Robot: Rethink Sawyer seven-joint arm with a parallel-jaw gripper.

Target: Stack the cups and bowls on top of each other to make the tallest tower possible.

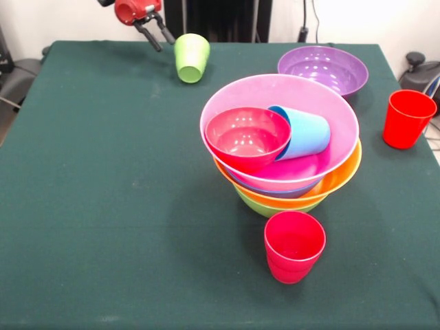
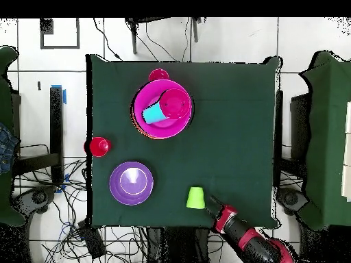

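The tower (image 1: 275, 196) is a pile of nested bowls with lime green, orange and blue rims and a wide pink bowl (image 1: 323, 161) on top. Inside the pink bowl rest a small red bowl (image 1: 246, 137) and a sky blue cup (image 1: 306, 134) lying on its side. One red cup (image 1: 294, 246) stands in front of the tower, another red cup (image 1: 407, 118) at the right edge. A purple bowl (image 1: 323, 69) sits behind. My gripper (image 1: 166, 46) hangs open and empty just left of the lime green cup (image 1: 192, 58). From overhead, the gripper (image 2: 210, 202) is beside that cup (image 2: 195, 197).
The dark green table (image 1: 103, 179) ends close behind the lime green cup. Overhead, the purple bowl (image 2: 131, 183) and a red cup (image 2: 99, 146) lie near the table's left side, and cables run over the floor around it.
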